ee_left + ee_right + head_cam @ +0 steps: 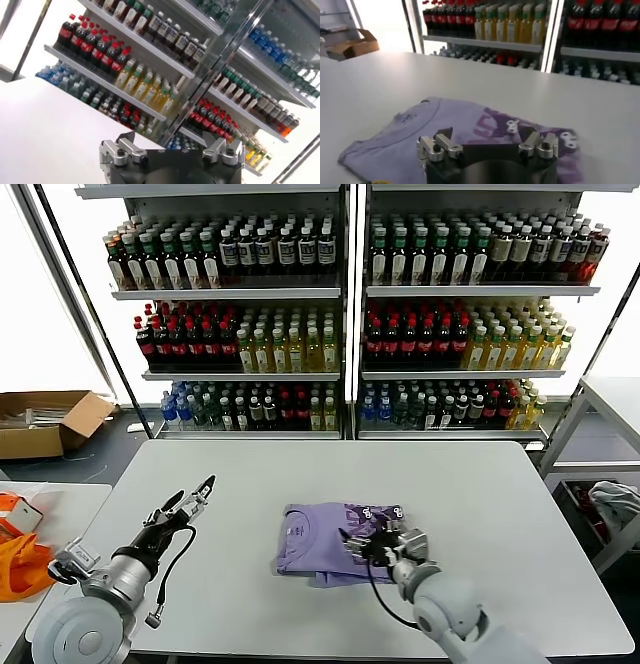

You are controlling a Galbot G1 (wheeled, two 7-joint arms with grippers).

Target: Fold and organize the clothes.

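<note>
The lavender T-shirt (318,542) lies folded in the middle of the white table (300,469), collar towards the left, with a strip of its dark purple-and-white print showing along the far edge. It also shows in the right wrist view (420,135). My right gripper (368,542) is open and empty, low over the shirt's right part; in its wrist view (485,135) the jaws stand wide apart above the print. My left gripper (193,494) is open and empty, raised above the table left of the shirt; its wrist view (172,140) faces the shelves.
Drink shelves (340,294) full of bottles stand behind the table. Bright orange fabric (20,562) lies on a side table at the left, with a cardboard box (45,419) on the floor beyond. A grey-white cloth (615,502) lies at the right under another table.
</note>
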